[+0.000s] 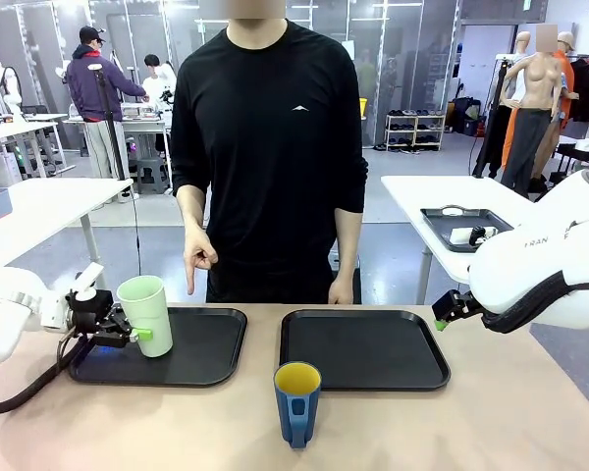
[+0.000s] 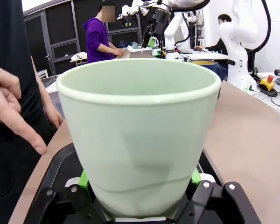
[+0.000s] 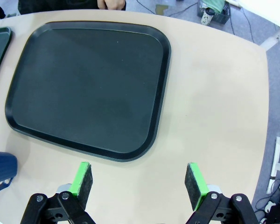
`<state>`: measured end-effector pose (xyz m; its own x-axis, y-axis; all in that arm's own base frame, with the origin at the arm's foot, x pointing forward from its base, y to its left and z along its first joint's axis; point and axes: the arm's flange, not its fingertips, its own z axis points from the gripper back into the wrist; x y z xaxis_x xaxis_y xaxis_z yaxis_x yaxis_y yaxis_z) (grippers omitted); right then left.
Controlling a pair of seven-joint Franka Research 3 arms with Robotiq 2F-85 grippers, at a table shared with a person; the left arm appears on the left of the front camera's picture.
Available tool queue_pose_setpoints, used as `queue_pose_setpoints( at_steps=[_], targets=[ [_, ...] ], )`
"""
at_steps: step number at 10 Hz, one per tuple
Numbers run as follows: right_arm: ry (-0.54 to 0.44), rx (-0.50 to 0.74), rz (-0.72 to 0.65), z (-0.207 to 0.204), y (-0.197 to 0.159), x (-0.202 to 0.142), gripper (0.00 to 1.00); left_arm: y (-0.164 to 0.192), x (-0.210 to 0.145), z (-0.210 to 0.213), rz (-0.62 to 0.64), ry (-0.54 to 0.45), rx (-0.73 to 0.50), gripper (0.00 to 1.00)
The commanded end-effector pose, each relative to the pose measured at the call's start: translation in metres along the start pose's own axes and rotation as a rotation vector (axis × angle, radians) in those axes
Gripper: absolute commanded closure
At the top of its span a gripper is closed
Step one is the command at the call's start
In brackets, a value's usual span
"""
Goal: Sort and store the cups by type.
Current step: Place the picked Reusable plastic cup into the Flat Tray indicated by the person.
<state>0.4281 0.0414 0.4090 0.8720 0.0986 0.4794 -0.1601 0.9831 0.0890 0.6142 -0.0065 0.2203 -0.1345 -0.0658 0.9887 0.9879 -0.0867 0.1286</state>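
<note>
Two cups are in play at a tan bench that carries two black trays side by side; a person in a black long-sleeved top stands at its far side.

Left hand: shut on the pale mint-green tumbler, its green pads pressed on either side of the cup low down near the base; the tumbler is upright with a slight lean, mouth up, over the left part of the left tray; whether its base touches the tray cannot be told. In the left wrist view the tumbler rises between the pads of the left hand, with the tray's dark rim showing beneath it.

Person's pointing hand: index finger aimed down, just beyond the left tray's far edge, near the tumbler but apart from it; in the left wrist view this hand sits beside the tumbler's rim.

Dark blue mug: yellow inside, upright on the bare bench near its front edge, in front of the gap between the trays, handle facing the camera; no hand touches it.

Right hand: jaws spread wide and holding nothing, hanging just off the right edge of the right tray. In the right wrist view the right hand is over bare bench beside that tray; the mug shows at the lower left edge, well apart from the pads.
</note>
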Motion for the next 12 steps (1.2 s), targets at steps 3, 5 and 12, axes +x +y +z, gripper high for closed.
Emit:
queue_pose_setpoints(
  at_steps=[3, 5, 12],
  targets=[
    [0.002, 0.005, -0.003, -0.001, -0.001, -0.001, 0.00, 0.011, -0.007, 0.000, 0.022, -0.006, 0.011, 0.16],
    [0.002, 0.005, -0.003, -0.001, -0.001, -0.001, 0.00, 0.013, -0.012, 0.001, 0.043, 0.008, 0.015, 0.13],
    [0.002, 0.005, -0.003, -0.001, -0.001, -0.001, 0.00, 0.012, -0.013, 0.010, 0.058, 0.020, 0.038, 0.00]
  ],
)
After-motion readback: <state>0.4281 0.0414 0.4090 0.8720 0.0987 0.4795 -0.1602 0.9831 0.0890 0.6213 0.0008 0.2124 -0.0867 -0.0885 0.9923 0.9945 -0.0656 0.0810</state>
